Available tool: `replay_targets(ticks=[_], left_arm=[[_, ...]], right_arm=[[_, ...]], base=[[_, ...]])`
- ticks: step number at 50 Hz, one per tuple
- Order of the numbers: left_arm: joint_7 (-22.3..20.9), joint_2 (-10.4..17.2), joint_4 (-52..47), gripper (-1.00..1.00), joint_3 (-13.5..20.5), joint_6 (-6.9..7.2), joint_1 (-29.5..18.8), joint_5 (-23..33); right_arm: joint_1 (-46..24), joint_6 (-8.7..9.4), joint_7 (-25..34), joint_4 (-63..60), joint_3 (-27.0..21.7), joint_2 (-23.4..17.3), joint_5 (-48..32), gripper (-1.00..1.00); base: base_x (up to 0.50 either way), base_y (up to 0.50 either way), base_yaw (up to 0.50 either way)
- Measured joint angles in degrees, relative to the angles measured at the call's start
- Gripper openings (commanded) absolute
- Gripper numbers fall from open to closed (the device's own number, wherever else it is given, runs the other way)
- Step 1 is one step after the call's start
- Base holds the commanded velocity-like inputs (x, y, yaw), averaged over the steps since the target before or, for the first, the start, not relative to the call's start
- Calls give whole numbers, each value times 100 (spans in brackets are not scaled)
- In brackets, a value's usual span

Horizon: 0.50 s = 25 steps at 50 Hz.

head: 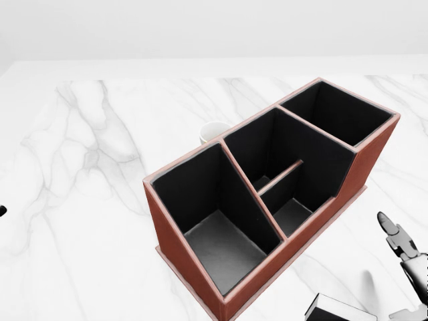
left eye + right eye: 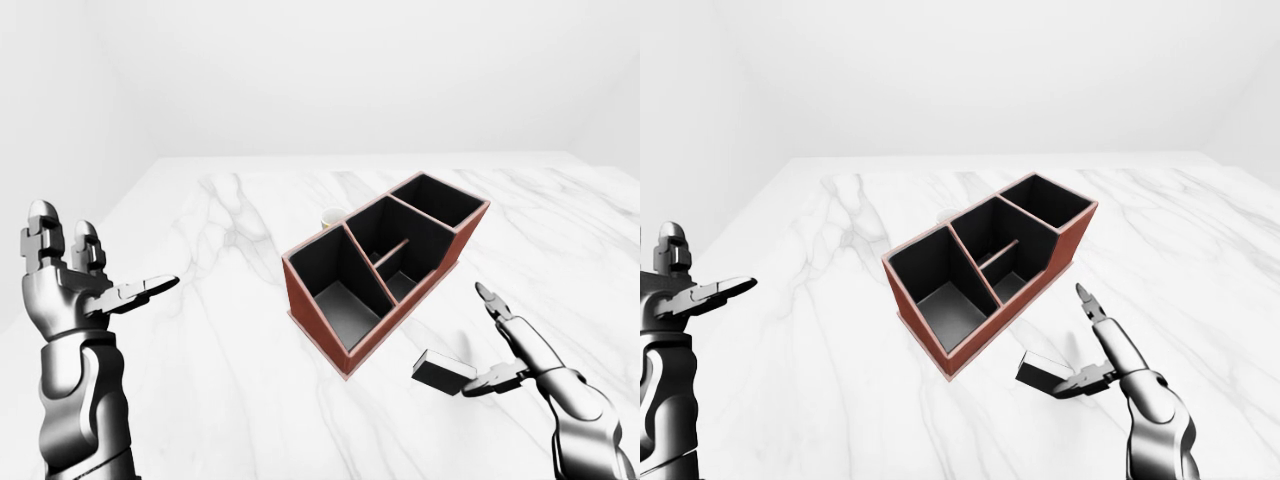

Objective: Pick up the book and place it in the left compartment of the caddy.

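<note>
Right robot hand (image 2: 505, 345), lower right of the left-eye view: fingers spread open, one fingertip near the book (image 2: 444, 371) but not touching it. Book: dark, lying flat on the white marble worktop (image 2: 220, 330), just beside the caddy's near corner. Caddy (image 1: 267, 200): red-brown with black lining, all compartments empty. White cup (image 1: 214, 131): partly hidden behind the caddy. Left robot hand (image 2: 75, 285): raised at the left edge, open, holding nothing.
</note>
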Motion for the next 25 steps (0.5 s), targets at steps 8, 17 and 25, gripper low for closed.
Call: replay_targets(ticks=[8, 17, 25], left_arm=[[25, -1, -77, 100, -3, 76, -3, 9], [24, -7, -82, 100, 6, 86, 0, 7], [4, 1, 11, 100, 8, 16, -12, -2]], right_arm=[[-29, 0, -151, 289, 154, -9, 47, 100], [-63, 0, -343, 666, 324, -11, 121, 100], [-74, 0, -498, 973, 468, -17, 204, 100]], base=[[0, 0, 0], [0, 0, 0], [0, 0, 0]])
